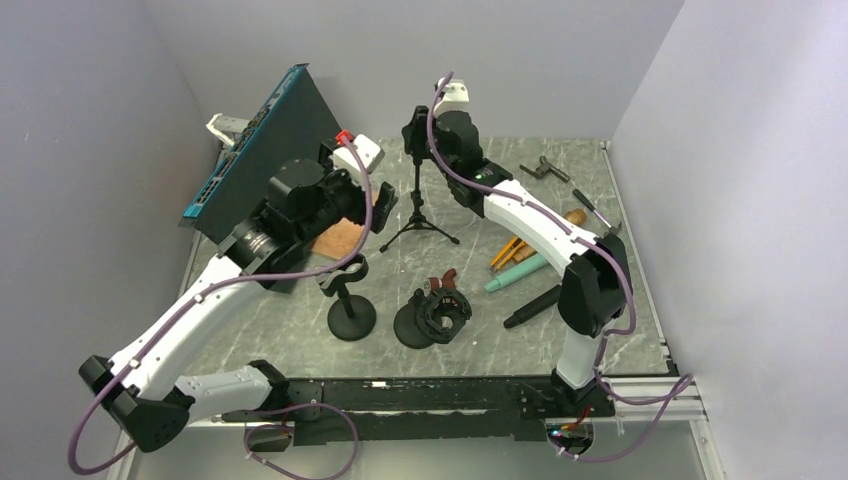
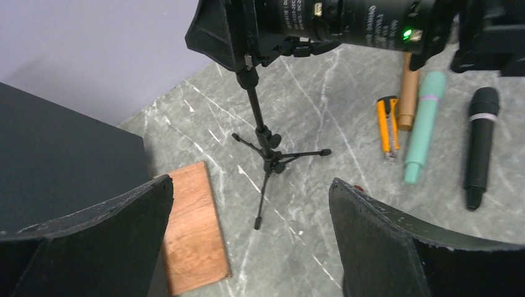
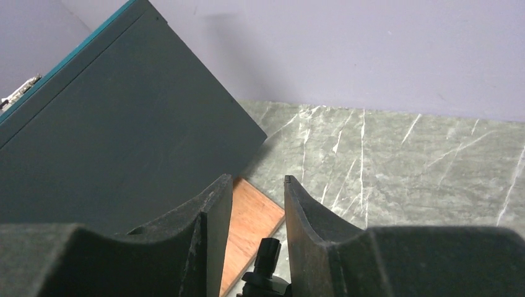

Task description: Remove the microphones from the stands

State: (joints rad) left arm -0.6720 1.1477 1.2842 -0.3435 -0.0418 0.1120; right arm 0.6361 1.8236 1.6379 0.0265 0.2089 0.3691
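Here: left gripper (image 2: 251,182) spread wide; right gripper (image 3: 258,182) narrow around tripod stand (image 2: 267,151) top, grasp unclear.

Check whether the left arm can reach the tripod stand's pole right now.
Probably yes. The left fingers stand wide open facing the tripod stand, with only bare table between. The right fingers straddle just its top, so the lower pole looks free.

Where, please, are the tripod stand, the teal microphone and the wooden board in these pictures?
Tripod stand (image 2: 270,158): left wrist view, on the hub where its legs meet.
Teal microphone (image 2: 424,127): left wrist view, middle of its body.
Wooden board (image 2: 193,229): left wrist view, centre of its top face.
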